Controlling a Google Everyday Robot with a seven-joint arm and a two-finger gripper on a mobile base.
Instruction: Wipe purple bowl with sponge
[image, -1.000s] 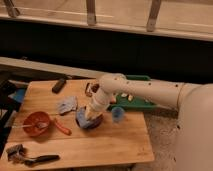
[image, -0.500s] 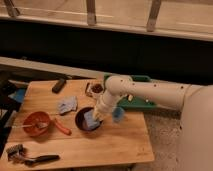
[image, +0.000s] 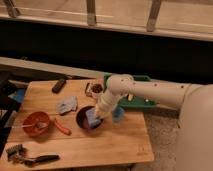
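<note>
The dark purple bowl (image: 83, 120) stands on the wooden table (image: 100, 147), right of centre. The blue sponge (image: 93, 119) rests inside the bowl against its right side. My gripper (image: 98, 112) reaches down from the white arm at the right and is shut on the sponge, pressing it into the bowl. The gripper and sponge hide part of the bowl's right rim.
An orange-red bowl (image: 36, 124) with a utensil and an orange-handled tool (image: 62, 127) lie to the left. A grey-blue cloth (image: 66, 105), a black remote (image: 59, 85), a small jar (image: 95, 89), a light-blue cup (image: 118, 114), a green tray (image: 135, 100) and a brush (image: 16, 151) surround the work area.
The gripper with the sponge has slid a little to the right inside the purple bowl, and the arm's elbow has swung right. The bowl has stayed in place.
</note>
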